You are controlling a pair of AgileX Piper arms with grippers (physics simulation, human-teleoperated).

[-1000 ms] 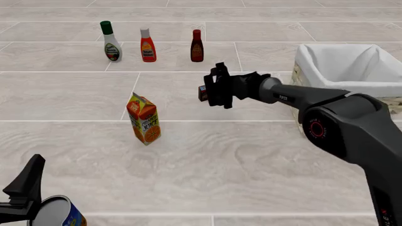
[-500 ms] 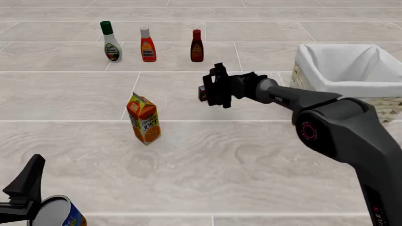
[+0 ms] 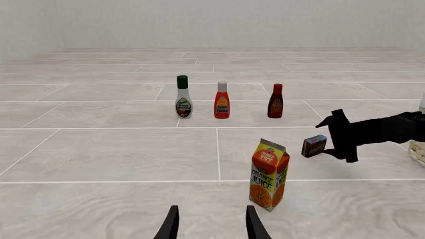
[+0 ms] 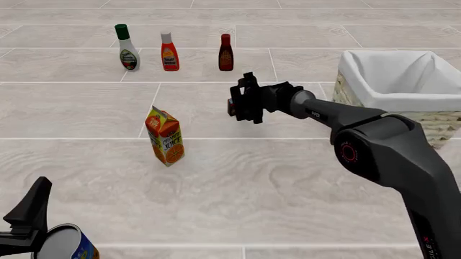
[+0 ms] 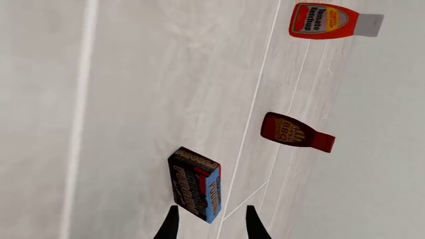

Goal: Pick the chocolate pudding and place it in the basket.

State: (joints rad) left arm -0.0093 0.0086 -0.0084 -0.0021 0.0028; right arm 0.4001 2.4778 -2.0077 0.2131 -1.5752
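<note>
At the far left, low in the front view, the left gripper (image 4: 29,216) rests beside a tin can (image 4: 66,244); its fingers (image 3: 170,225) stand apart and hold nothing. At the back of the worktop (image 4: 86,113) stand a dressing bottle (image 4: 127,47), a ketchup bottle (image 4: 169,52) and a dark red sauce bottle (image 4: 225,53). An orange juice carton (image 4: 165,136) stands nearer. The chocolate pudding (image 4: 232,106) is just in front of the right gripper (image 4: 243,99). The fingers (image 5: 170,225) are released, apart, the pudding just ahead of their tips. The basket (image 4: 403,89) stands at the right, well apart from the pudding.
</note>
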